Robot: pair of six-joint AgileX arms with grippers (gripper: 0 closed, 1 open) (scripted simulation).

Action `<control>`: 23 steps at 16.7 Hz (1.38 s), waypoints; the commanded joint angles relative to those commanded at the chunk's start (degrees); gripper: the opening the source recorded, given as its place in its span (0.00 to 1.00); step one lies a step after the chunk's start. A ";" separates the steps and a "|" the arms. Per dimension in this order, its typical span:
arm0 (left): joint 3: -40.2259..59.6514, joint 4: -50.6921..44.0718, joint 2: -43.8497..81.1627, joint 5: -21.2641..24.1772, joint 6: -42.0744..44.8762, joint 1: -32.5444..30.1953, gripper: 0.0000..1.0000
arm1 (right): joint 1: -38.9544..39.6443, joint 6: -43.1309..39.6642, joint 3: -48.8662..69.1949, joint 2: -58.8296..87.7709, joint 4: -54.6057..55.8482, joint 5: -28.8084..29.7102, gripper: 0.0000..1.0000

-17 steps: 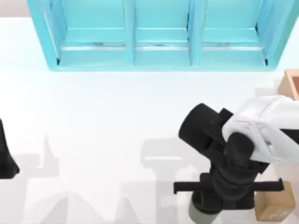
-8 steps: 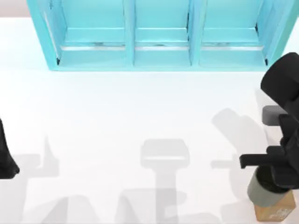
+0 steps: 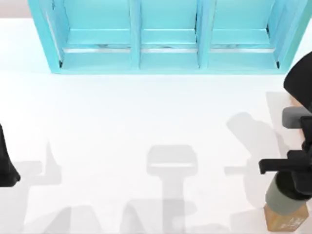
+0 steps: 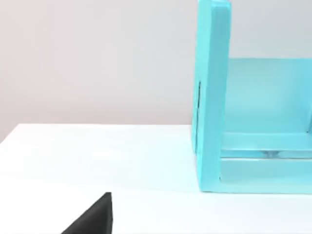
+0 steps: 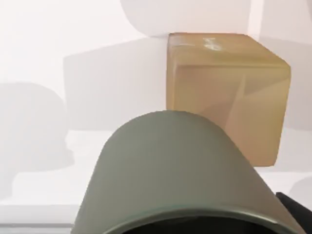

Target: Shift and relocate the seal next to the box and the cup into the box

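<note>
The olive-grey cup (image 3: pixel 280 199) hangs at the front right of the table with my right gripper (image 3: pixel 292 184) shut on it. In the right wrist view the cup (image 5: pixel 175 165) is close up, its rim toward the camera. The tan wooden seal (image 3: pixel 287 220) stands on the table just in front of the cup and partly under it, a whitish mark on its top face. From the wrist, the seal (image 5: pixel 229 92) stands just past the cup. The box is largely hidden behind my right arm at the right edge. My left gripper (image 3: pixel 6 165) is parked at the left edge.
A turquoise shelf cabinet (image 3: pixel 165 36) spans the back of the table, and its side wall (image 4: pixel 212 97) is in the left wrist view. White tabletop (image 3: pixel 146 117) lies open between the cabinet and the front edge.
My right arm has swung to the right with the cup, from the front middle-right to the right edge, and the cup now hangs over the seal. The left arm has not moved.
</note>
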 joint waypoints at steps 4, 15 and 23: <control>0.00 0.00 0.00 0.00 0.00 0.00 1.00 | -1.73 -3.64 1.35 1.11 -0.19 0.92 0.00; 0.00 0.00 0.00 0.00 0.00 0.00 1.00 | -35.32 -37.93 3.96 3.83 2.29 2.52 0.00; 0.00 0.00 0.00 0.00 0.00 0.00 1.00 | -59.63 -59.44 2.32 4.31 4.42 2.15 0.00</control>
